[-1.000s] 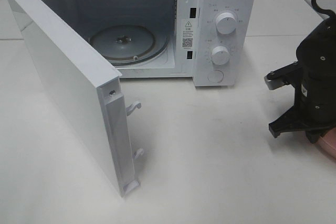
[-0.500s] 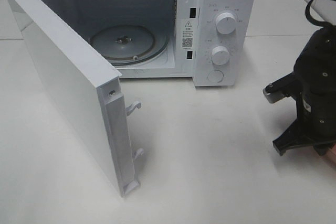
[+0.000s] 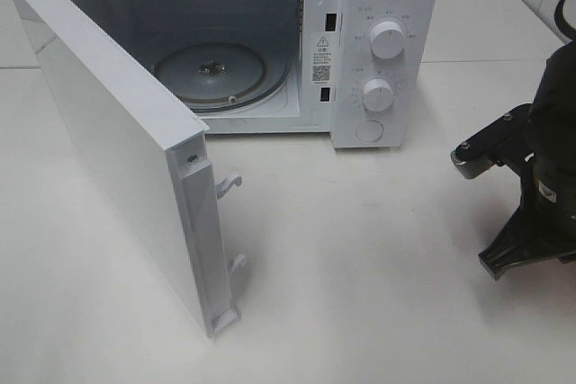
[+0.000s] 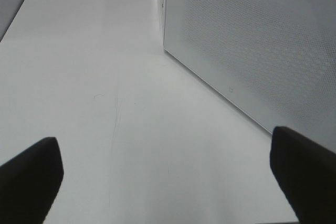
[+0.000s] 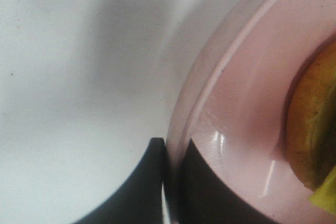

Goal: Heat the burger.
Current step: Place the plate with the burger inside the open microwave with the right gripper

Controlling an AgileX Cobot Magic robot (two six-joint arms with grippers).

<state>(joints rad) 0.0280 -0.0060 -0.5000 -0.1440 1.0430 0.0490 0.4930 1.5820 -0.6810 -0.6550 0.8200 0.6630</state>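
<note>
While the left hand (image 4: 166, 157) gapes, the downturned right hand (image 5: 172, 148) clamps the pink plate (image 5: 212, 74).

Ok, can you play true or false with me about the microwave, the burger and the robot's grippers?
1. The microwave door is open. True.
2. The burger is inside the microwave. False: the turntable is bare, and the burger sits on the plate.
3. The left gripper is holding something. False: its fingers are wide apart with only table between them.
4. The right gripper has a finger on each side of the plate's rim. True.
</note>
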